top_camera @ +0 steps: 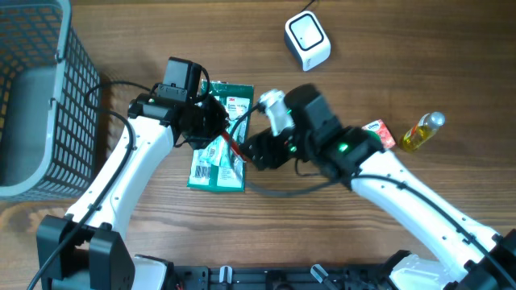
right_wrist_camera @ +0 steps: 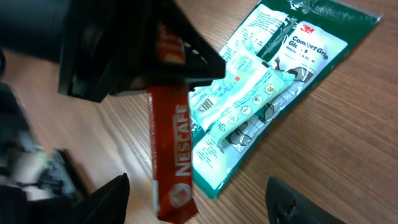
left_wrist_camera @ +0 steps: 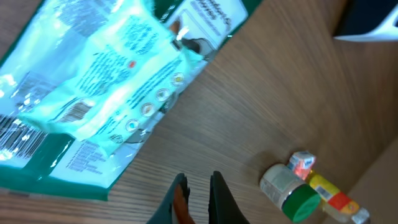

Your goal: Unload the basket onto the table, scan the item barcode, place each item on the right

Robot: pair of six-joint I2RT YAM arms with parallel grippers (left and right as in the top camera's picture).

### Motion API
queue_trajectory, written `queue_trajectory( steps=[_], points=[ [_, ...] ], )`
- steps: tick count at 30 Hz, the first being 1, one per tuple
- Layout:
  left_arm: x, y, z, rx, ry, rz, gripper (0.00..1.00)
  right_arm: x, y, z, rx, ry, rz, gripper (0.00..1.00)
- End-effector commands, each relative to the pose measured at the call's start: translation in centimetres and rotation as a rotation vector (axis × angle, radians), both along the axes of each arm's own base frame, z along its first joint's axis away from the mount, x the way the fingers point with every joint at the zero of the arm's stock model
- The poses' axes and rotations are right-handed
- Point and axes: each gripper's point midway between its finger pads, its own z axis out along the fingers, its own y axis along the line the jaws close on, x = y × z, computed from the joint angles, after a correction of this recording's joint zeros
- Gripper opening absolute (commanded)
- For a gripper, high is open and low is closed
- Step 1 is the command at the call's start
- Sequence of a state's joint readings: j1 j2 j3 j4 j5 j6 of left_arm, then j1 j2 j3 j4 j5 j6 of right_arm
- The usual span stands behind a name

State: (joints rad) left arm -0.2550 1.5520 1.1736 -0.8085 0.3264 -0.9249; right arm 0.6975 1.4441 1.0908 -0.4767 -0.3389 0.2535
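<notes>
Grip on the red Nescafé sachet (right_wrist_camera: 171, 163) lay with the left tool (left_wrist_camera: 198, 198) alone: its jaws were closed on the sachet's upper end, and in the left wrist view a sliver of red showed pinched between the two dark fingers. The sachet hung clear of the bench (top_camera: 403, 56), and in the overhead view it slanted from the left tool toward the right tool (right_wrist_camera: 200, 200). The right tool stood open, its fingers spread wide to either side of the sachet's free lower end and touching nothing. Under and just beside the sachet lay a green 3M glove pack (right_wrist_camera: 305, 43) flat on the wood, with a pale teal packet (right_wrist_camera: 249, 84) resting across it. A barcode showed at the teal packet's end. The sachet showed no barcode on its visible face. The white scanner (top_camera: 307, 40) sat near the far edge of the bench, well apart from both tools and from the sachet. A grey mesh basket (top_camera: 76, 97) stood at the left side of the bench. Off to the right, a small red and white box (top_camera: 379, 131) lay near a yellow bottle (top_camera: 423, 131). The left wrist view also showed a white jar with a green lid (left_wrist_camera: 291, 191) near them.
</notes>
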Motion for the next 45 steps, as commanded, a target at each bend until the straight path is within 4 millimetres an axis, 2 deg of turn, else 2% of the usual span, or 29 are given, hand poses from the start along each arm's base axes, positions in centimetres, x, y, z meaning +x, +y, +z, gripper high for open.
queue_trajectory(
  steps=[1,6,9,10,14,17,19,20,21,24,25,26,29,31,33,34,38,39,42,45],
  points=[
    [-0.1,0.9,-0.1,0.024,0.03,0.072,0.04,0.2,0.5,-0.9,-0.167,-0.17,-0.007,0.7],
    [-0.4,0.9,-0.2,0.028,0.046,0.072,0.04,-1.2,2.2,-3.1,-0.242,-0.192,0.053,0.64],
    [-0.5,1.0,-0.3,0.03,0.051,0.072,0.04,-1.0,2.3,-4.6,-0.272,-0.171,0.056,0.57],
    [-0.5,1.0,-0.3,0.03,0.051,0.072,0.04,-1.0,2.3,-4.8,-0.276,-0.172,0.054,0.53],
    [-0.5,1.0,-0.3,0.03,0.051,0.072,0.04,-0.5,2.5,-4.4,-0.263,-0.193,0.043,0.15],
    [-0.5,1.0,-0.3,0.03,0.051,0.072,0.04,-0.5,2.5,-4.4,-0.262,-0.193,0.043,0.11],
    [-0.5,1.0,-0.2,0.03,0.05,0.072,0.04,-0.6,2.6,-4.4,-0.26,-0.191,0.046,0.04],
    [-0.5,1.0,-0.2,0.03,0.048,0.072,0.04,-0.6,2.6,-4.4,-0.26,-0.191,0.045,0.04],
    [-0.4,0.9,-0.2,0.028,0.043,0.072,0.1,-0.6,2.6,-4.4,-0.26,-0.19,0.044,0.04],
    [1.4,0.5,0.6,0.005,-0.036,0.073,0.79,-0.7,2.7,-4.4,-0.237,-0.16,0.032,0.04],
    [2.5,0.4,1.1,-0.011,-0.085,0.076,0.93,-0.9,2.8,-4.4,-0.217,-0.135,0.032,0.04],
    [3.6,0.2,2.0,-0.036,-0.142,0.068,0.98,-0.9,2.8,-4.4,-0.194,-0.105,0.026,0.04],
    [6.6,0.7,5.3,-0.136,-0.293,0.088,1.0,-0.9,2.6,-4.0,-0.102,0.004,0.041,0.04],
    [7.8,1.8,7.2,-0.188,-0.363,0.103,1.0,-0.7,2.1,-3.5,-0.014,0.102,0.051,0.04],
    [8.4,3.2,8.6,-0.226,-0.403,0.124,1.0,-0.7,1.5,-2.7,0.073,0.184,0.081,0.04],
    [8.7,4.9,9.0,-0.231,-0.417,0.158,1.0,-1.0,1.0,-1.7,0.158,0.248,0.127,0.04],
    [9.0,9.0,8.7,-0.213,-0.407,0.256,1.0,-3.8,-0.8,3.3,0.478,0.361,0.397,0.04],
    [9.1,9.5,8.7,-0.211,-0.408,0.268,1.0,-4.2,-1.4,4.1,0.534,0.372,0.432,0.04],
    [9.3,11.2,8.5,-0.18,-0.411,0.315,1.0,-4.4,-2.6,4.8,0.59,0.392,0.442,0.04],
    [9.0,12.9,7.3,-0.086,-0.379,0.382,1.0,-5.2,-3.1,5.4,0.631,0.437,0.453,0.04]
  ],
)
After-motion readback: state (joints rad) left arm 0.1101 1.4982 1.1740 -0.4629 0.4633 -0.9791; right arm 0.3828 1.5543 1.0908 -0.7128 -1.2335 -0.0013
